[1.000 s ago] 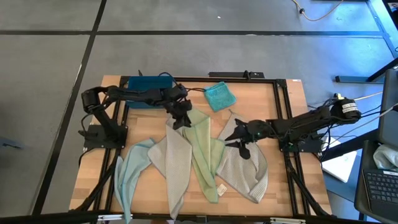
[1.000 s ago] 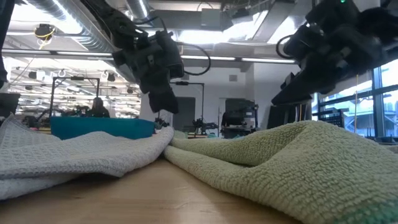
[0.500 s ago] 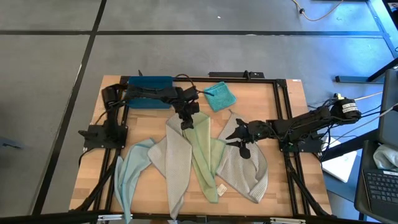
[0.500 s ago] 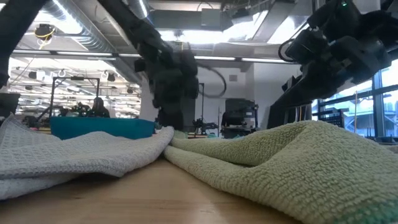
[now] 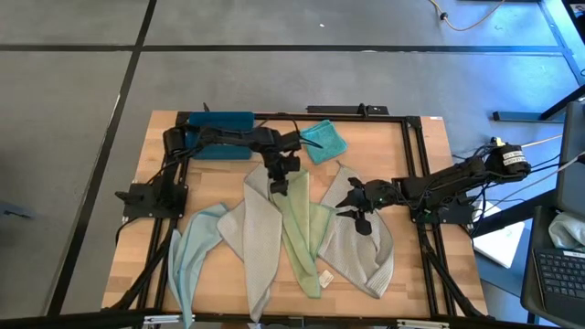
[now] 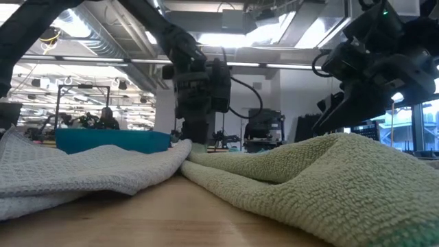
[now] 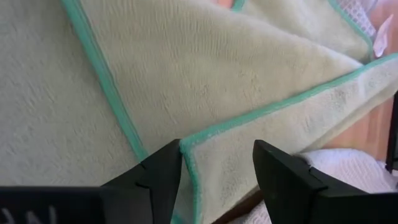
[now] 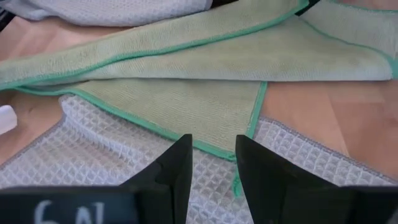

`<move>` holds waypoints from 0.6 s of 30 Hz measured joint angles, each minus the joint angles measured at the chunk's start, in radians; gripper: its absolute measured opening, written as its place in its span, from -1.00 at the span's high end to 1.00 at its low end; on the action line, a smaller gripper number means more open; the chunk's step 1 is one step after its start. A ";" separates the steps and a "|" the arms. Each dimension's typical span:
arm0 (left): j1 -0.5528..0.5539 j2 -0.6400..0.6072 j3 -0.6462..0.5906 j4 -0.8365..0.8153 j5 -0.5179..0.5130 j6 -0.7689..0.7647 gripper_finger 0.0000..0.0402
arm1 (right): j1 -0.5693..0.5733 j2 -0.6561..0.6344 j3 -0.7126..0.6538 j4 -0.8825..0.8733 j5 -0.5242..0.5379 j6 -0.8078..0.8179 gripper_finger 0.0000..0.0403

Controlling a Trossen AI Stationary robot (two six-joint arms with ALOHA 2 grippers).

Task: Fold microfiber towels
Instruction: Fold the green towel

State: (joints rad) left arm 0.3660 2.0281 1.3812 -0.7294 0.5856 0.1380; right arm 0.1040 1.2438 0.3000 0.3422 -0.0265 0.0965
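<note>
Several microfiber towels lie crumpled and overlapping on the wooden table: a pale green towel [image 5: 300, 228] in the middle, a light grey towel [image 5: 260, 233] to its left, a pale blue towel [image 5: 190, 256] beyond that, and another light grey towel [image 5: 366, 247] on the right. A folded teal towel [image 5: 324, 141] lies at the far edge. My left gripper [image 5: 280, 183] stands open, tipped down low over the green towel's far end. My right gripper [image 5: 352, 208] hangs open above the right grey towel [image 8: 112, 143], with nothing between its fingers. My left gripper's open fingers [image 7: 158, 177] stand on either side of a teal-hemmed corner [image 7: 189, 146] of the pale green towel, coming slanting down from the far left. Whether they touch the cloth, I cannot tell.
A dark blue tray [image 5: 218, 146] stands at the far left of the table, behind my left arm. A black frame [image 5: 416, 164] runs around the table top. Bare wood shows at the near left corner [image 5: 137, 265] and far right [image 5: 384, 146].
My left gripper has gone toward the table's right edge and a little nearer, sinking and tipping further down onto the far end of the pale green towel. The towels lie as they did.
</note>
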 joint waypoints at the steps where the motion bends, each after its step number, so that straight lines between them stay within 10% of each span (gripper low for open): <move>1: 0.000 0.000 0.001 0.002 -0.005 0.003 0.05 | 0.000 0.000 0.000 -0.001 0.000 0.000 0.38; 18: -0.024 0.000 0.000 -0.033 -0.097 0.055 0.06 | 0.000 0.000 0.000 -0.003 0.000 0.006 0.38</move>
State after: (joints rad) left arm 0.3421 2.0281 1.3808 -0.7626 0.4891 0.1928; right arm 0.1036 1.2438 0.3000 0.3393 -0.0261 0.1021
